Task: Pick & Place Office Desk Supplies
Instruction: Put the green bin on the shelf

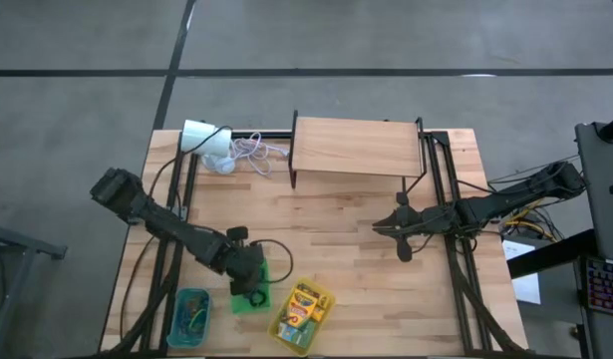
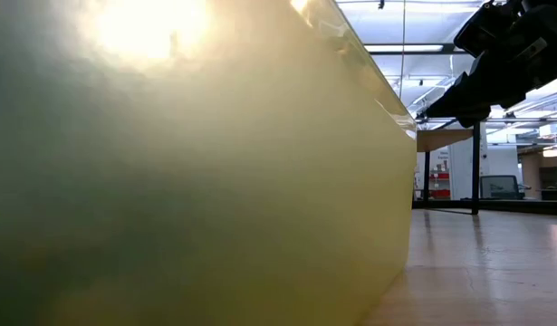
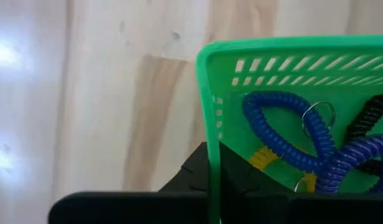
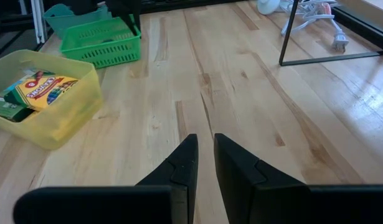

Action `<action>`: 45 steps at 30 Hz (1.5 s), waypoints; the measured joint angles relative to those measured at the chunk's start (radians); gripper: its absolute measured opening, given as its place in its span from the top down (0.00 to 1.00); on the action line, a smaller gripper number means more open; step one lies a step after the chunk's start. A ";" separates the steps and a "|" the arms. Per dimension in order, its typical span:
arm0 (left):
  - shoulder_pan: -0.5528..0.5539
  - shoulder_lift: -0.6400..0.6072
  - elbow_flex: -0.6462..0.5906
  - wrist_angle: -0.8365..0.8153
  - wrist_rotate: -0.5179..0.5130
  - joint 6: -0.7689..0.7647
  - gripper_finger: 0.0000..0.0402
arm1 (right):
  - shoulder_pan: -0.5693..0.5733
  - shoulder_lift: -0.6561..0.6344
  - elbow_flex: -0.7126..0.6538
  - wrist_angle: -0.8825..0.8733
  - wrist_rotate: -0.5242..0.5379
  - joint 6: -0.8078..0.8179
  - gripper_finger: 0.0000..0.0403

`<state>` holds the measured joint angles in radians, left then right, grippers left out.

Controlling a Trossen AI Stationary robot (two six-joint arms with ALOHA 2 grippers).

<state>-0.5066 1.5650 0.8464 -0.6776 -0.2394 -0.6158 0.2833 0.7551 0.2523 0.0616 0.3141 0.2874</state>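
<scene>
At the table's seven o'clock stand three baskets in a row: teal [image 1: 191, 317], green [image 1: 252, 297], yellow [image 1: 302, 316]. The left gripper [image 1: 248, 291] is clamped shut on the green basket's rim, one finger [image 3: 197, 171] outside the wall; blue coils [image 3: 303, 143] lie inside. The yellow basket, holding crayon boxes [image 4: 38, 89], lies at its four o'clock, nearer this arm. The right gripper [image 4: 205, 163] waits at three o'clock, jaws barely parted, empty.
</scene>
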 joint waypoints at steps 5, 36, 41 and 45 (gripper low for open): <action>0.069 0.000 0.006 0.010 0.000 0.089 0.98 | 0.000 0.000 0.000 0.000 0.000 0.000 0.87; 0.524 -0.016 0.006 0.350 0.098 0.736 0.98 | 0.000 0.000 0.000 0.000 0.000 0.000 0.87; 0.524 -0.015 0.006 0.355 0.100 0.666 0.98 | 0.000 0.000 0.000 0.000 0.000 0.000 0.87; 0.521 -0.015 0.005 0.425 0.101 0.696 0.98 | 0.000 0.000 0.000 0.000 0.000 0.000 0.87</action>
<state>0.0147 1.5501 0.8516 -0.2526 -0.1379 0.0807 0.2836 0.7555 0.2523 0.0616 0.3141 0.2874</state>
